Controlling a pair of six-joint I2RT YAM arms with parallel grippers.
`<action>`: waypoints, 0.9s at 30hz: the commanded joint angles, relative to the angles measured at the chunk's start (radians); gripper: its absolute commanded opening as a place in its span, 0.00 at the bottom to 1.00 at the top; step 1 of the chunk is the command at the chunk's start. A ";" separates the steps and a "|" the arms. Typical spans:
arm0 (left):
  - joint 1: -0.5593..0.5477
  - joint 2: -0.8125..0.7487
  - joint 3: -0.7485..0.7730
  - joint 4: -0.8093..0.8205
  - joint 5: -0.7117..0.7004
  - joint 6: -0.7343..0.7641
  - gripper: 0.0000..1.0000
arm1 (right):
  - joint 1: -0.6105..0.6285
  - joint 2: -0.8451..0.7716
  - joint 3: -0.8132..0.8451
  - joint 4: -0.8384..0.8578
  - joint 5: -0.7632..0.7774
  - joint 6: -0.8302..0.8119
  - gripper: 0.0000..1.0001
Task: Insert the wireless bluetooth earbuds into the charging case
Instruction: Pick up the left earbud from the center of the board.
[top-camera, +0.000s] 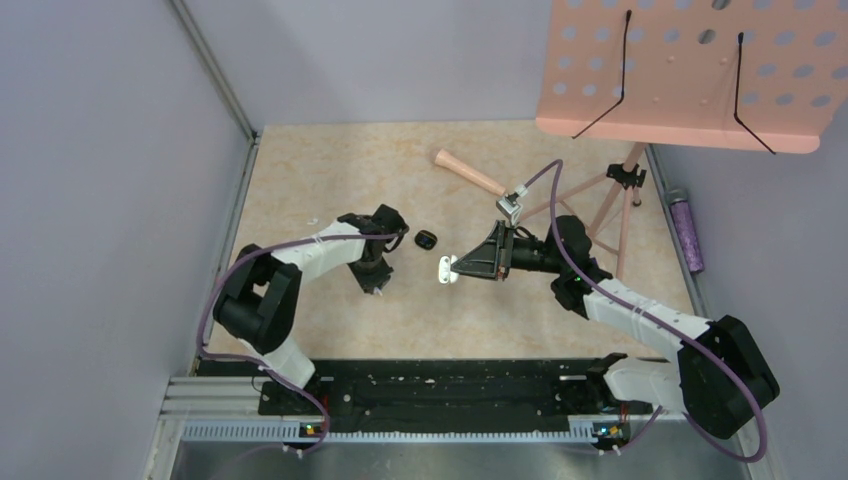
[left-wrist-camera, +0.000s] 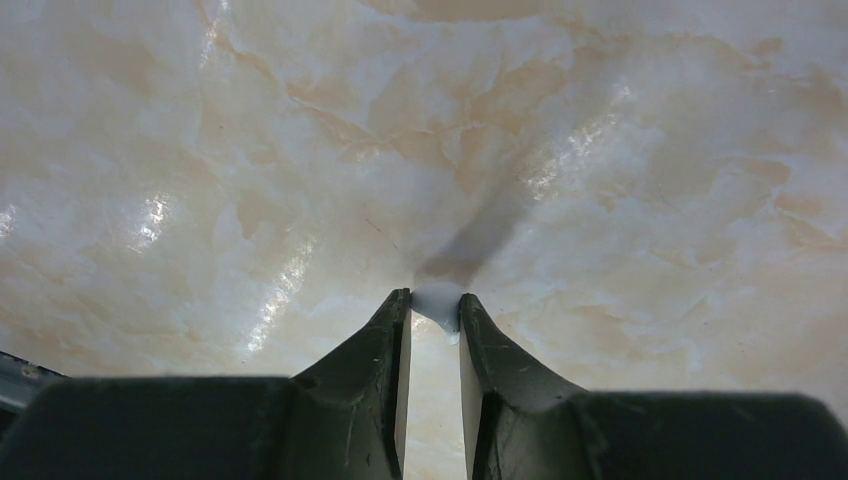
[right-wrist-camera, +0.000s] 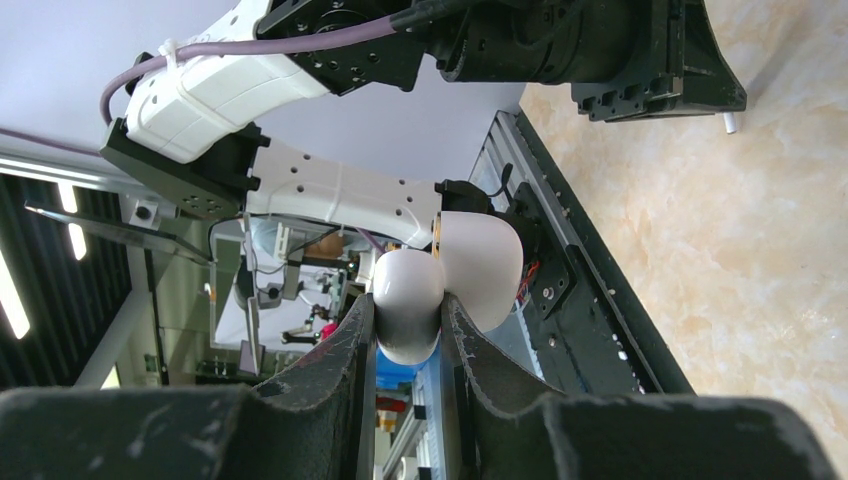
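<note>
You're working in a robotics lab cell: plain grey partition walls (top-camera: 100, 150) box in the marbled counter (top-camera: 300, 180) around your right pincer (top-camera: 458, 267), and past it the wrist view shows strip lights (right-wrist-camera: 12, 300) and cluttered gear (right-wrist-camera: 290, 275).

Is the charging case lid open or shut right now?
Open. In the right wrist view the lid stands hinged away from the charging case body pinched in the right gripper.

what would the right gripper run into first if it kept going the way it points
Most likely the left arm. The right gripper, shut on the white case, points left toward it, though height is hard to judge, so it might pass over.
</note>
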 joint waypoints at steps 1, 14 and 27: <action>0.005 -0.068 0.001 0.034 -0.059 -0.066 0.20 | 0.007 -0.005 0.028 0.065 -0.006 -0.006 0.00; 0.005 -0.263 -0.010 0.110 -0.134 0.161 0.20 | -0.015 0.065 0.028 0.117 -0.120 -0.041 0.00; 0.005 -0.510 -0.059 0.319 0.018 0.486 0.21 | -0.056 0.195 0.158 -0.077 -0.332 -0.146 0.00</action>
